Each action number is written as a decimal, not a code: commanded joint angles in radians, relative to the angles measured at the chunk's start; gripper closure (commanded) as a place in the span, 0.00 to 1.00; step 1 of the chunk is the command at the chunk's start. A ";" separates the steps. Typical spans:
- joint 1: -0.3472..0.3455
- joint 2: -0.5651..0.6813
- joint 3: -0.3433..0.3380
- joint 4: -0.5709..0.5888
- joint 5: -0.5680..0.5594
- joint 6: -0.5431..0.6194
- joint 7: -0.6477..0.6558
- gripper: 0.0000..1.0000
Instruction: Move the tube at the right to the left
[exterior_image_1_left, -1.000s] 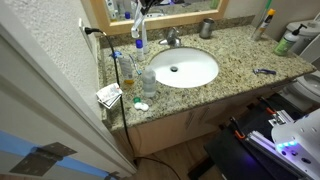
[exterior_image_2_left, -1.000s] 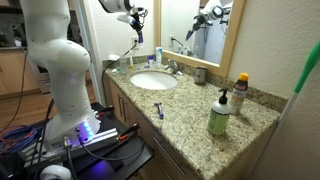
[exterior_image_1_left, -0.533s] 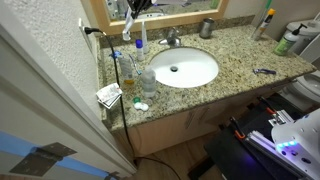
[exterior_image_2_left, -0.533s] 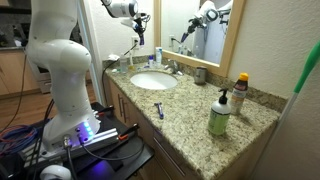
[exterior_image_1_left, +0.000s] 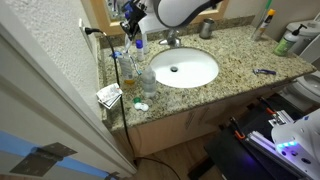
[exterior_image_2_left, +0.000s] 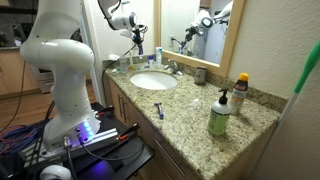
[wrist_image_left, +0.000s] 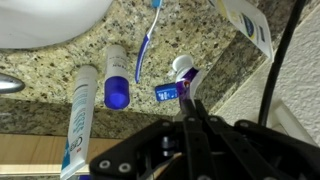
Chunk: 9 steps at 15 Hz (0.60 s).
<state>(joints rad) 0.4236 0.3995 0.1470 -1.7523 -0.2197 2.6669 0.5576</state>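
Note:
My gripper (wrist_image_left: 189, 103) is shut on a small tube (wrist_image_left: 176, 82) with a white cap and a purple label, and holds it well above the granite counter (wrist_image_left: 60, 60) near the wall. In both exterior views the gripper (exterior_image_1_left: 131, 25) (exterior_image_2_left: 138, 38) hangs over the back corner of the counter beside the sink, with the tube (exterior_image_1_left: 138, 41) below it. Two more tubes stand on the counter in the wrist view: a white one (wrist_image_left: 80, 115) and one with a blue cap (wrist_image_left: 117, 80). A blue toothbrush (wrist_image_left: 147, 50) lies beside them.
A white sink (exterior_image_1_left: 185, 68) (exterior_image_2_left: 153, 81) with a faucet (exterior_image_1_left: 172, 38) is set in the counter. Bottles (exterior_image_1_left: 128, 72) stand by the wall end, where a black cord (wrist_image_left: 285, 50) hangs. A razor (exterior_image_1_left: 264, 71), a cup (exterior_image_1_left: 206, 28) and a green soap bottle (exterior_image_2_left: 219, 113) are at the other end.
The arm has swung in over the counter, and my gripper has come down toward the wall-side corner with the tube still in it.

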 joint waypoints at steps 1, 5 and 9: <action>0.033 0.018 -0.036 0.008 0.004 0.012 0.007 0.97; 0.056 0.065 -0.065 0.030 -0.004 0.028 0.030 0.99; 0.080 0.112 -0.103 0.030 -0.021 0.091 0.090 0.99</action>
<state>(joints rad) 0.4758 0.4731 0.0815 -1.7288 -0.2399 2.7088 0.6118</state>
